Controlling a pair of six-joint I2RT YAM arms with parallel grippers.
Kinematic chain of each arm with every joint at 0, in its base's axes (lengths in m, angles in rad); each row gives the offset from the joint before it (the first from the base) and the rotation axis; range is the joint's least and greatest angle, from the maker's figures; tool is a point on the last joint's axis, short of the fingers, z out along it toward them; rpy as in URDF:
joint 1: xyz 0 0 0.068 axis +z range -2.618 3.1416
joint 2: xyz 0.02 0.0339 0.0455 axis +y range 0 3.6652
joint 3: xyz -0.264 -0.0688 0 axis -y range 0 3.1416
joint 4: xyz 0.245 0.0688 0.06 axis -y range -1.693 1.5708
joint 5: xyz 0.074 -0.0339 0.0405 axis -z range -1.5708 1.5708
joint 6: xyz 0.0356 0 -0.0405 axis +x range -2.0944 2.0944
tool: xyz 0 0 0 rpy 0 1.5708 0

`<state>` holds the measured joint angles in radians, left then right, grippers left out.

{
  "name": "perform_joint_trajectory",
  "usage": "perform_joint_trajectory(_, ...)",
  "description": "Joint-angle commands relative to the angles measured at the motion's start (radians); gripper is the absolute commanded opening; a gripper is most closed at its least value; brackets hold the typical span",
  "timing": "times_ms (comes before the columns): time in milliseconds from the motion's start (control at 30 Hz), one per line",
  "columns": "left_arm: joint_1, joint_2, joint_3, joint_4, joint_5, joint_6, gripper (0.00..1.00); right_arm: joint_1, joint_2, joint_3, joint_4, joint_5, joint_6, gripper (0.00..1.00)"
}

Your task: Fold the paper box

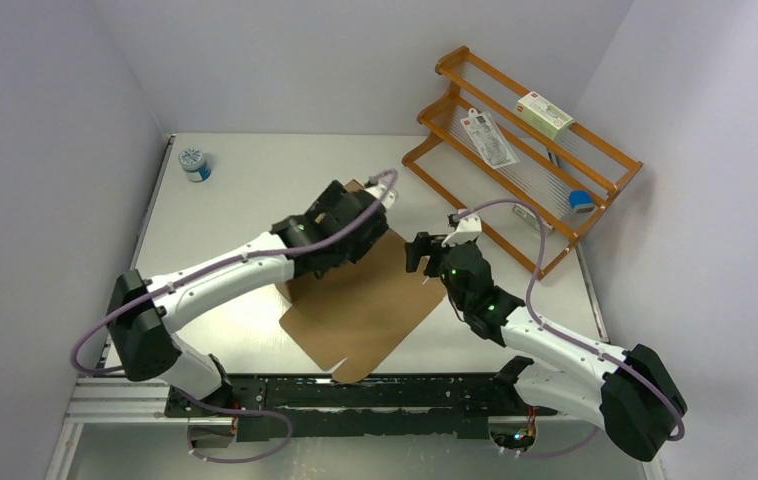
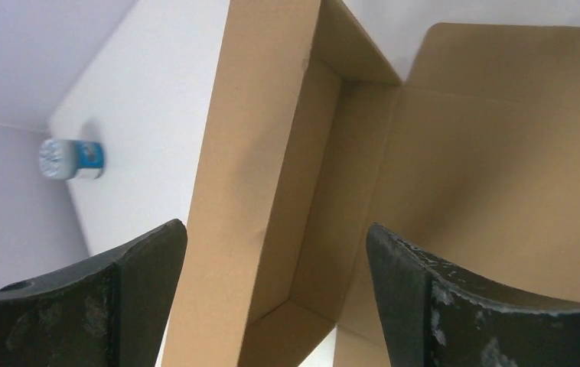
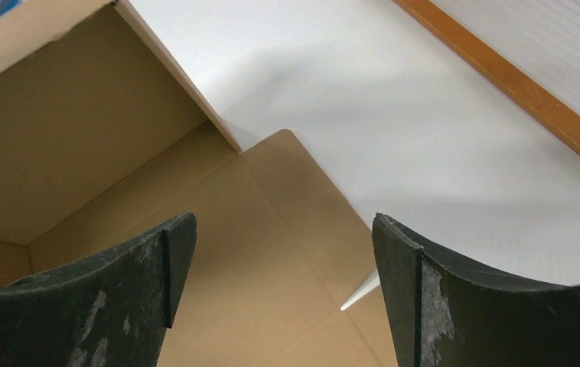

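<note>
The paper box (image 1: 360, 310) is a brown cardboard sheet lying on the table's middle, its far end partly folded up under the left arm. My left gripper (image 1: 365, 205) is open over that far end. In the left wrist view a raised double side wall (image 2: 272, 176) of the box stands between the open fingers (image 2: 275, 229), not pinched. My right gripper (image 1: 418, 252) is open at the box's right edge. In the right wrist view it (image 3: 283, 222) hovers above a flat panel and side flap (image 3: 287, 229), with an upright wall (image 3: 73, 130) at the left.
An orange wooden rack (image 1: 525, 150) holding packets stands at the back right; its rail shows in the right wrist view (image 3: 516, 84). A small blue-and-white tub (image 1: 195, 163) sits at the back left, and also shows in the left wrist view (image 2: 71, 158). Walls close in on three sides.
</note>
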<state>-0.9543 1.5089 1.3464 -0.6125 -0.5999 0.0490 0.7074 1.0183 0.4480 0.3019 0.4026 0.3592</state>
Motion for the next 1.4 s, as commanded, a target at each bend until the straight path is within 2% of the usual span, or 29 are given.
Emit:
perform_joint_trajectory(0, -0.121, 0.095, -0.017, -0.024, -0.442, -0.007, 0.90, -0.009, -0.021, -0.040, 0.025, 0.060, 0.014, 0.89)
perform_joint_trajectory(33, -0.145, 0.124, -0.015, -0.040, -0.534, -0.033, 0.89, -0.010, -0.020, -0.045, 0.030, 0.062, 0.015, 0.89)
perform_joint_trajectory(133, -0.176, 0.225, 0.014, -0.105, -0.659, -0.096, 0.87, -0.015, -0.015, -0.048, 0.032, 0.060, 0.018, 0.90)
perform_joint_trajectory(267, -0.178, 0.323, 0.062, -0.212, -0.760, -0.200, 0.83, -0.024, -0.024, -0.055, 0.035, 0.057, 0.015, 0.90)
perform_joint_trajectory(400, -0.179, 0.337, 0.064, -0.161, -0.804, -0.164, 0.81, -0.036, -0.034, -0.069, 0.049, 0.044, 0.016, 0.91)
perform_joint_trajectory(533, -0.170, 0.316, 0.028, -0.039, -0.809, -0.043, 0.76, -0.047, -0.030, -0.070, 0.049, 0.023, 0.023, 0.91)
perform_joint_trajectory(800, -0.115, 0.319, 0.020, 0.043, -0.798, 0.074, 0.52, -0.057, -0.044, -0.084, 0.067, 0.014, 0.029, 0.91)
perform_joint_trajectory(967, -0.094, 0.340, 0.025, 0.057, -0.785, 0.096, 0.42, -0.063, -0.044, -0.086, 0.063, 0.010, 0.031, 0.91)
perform_joint_trajectory(1167, -0.079, 0.364, 0.064, -0.009, -0.783, 0.062, 0.27, -0.068, -0.060, -0.089, 0.055, 0.023, 0.029, 0.91)
perform_joint_trajectory(1300, -0.061, 0.343, 0.082, -0.016, -0.739, 0.065, 0.15, -0.070, -0.074, -0.083, 0.042, 0.033, 0.027, 0.91)
perform_joint_trajectory(1367, -0.042, 0.328, 0.092, -0.021, -0.703, 0.065, 0.13, -0.069, -0.080, -0.076, 0.030, 0.036, 0.024, 0.91)
